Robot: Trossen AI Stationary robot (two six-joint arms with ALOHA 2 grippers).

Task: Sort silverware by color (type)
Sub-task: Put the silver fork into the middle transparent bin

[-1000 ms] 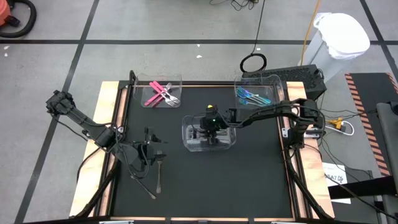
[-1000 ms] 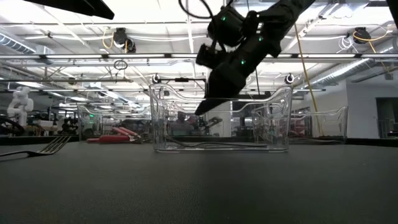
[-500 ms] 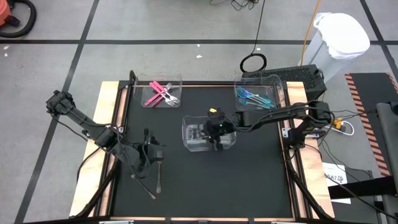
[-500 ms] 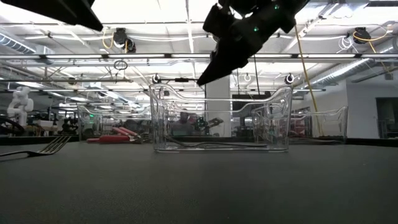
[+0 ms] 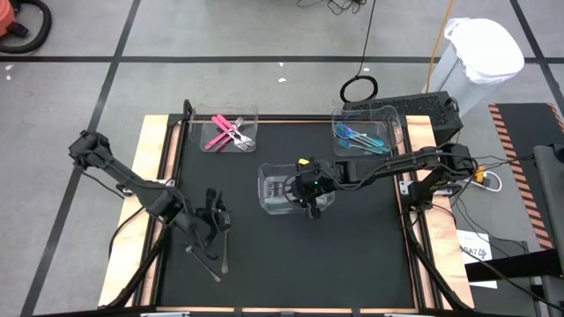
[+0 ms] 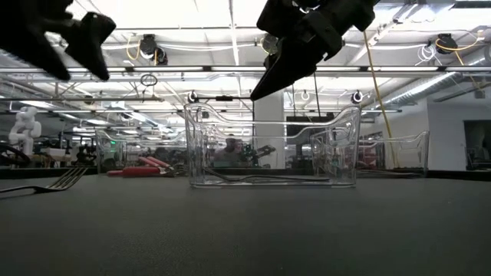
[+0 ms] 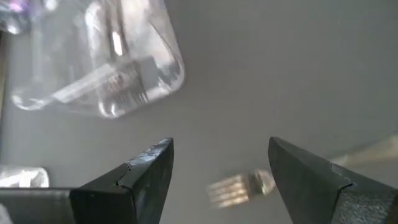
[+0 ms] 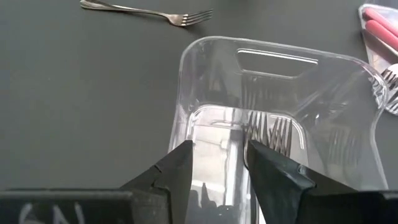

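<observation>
Mostly sorted, by the look of it. The pink-handled pieces [image 5: 225, 132] lie together in the clear bin at the far left of the table [image 5: 352, 255]; the blue-teal pieces [image 5: 357, 137] lie in the far right bin. The middle bin [image 5: 273, 204] holds grey metal forks [image 8: 268, 132], tines visible through the plastic in the right wrist view.

Left to do: two grey pieces remain loose on the mat near the front left, a fork [image 5: 225, 251] and a second grey piece [image 5: 204, 261] angled just beside it; whether that one is a fork or spoon, cannot tell.

Left gripper [image 7: 219, 163] hangs above the loose fork, fingers spread wide, holding nothing; fork tines show between them in its wrist view, clear of both.

Right gripper [image 8: 219, 158] sits over the near rim of the middle bin, fingers parted a little, nothing between them.

Judgement: pink and blue-teal groups done, grey group nearly so; two pickups and drops into the middle bin would finish it
</observation>
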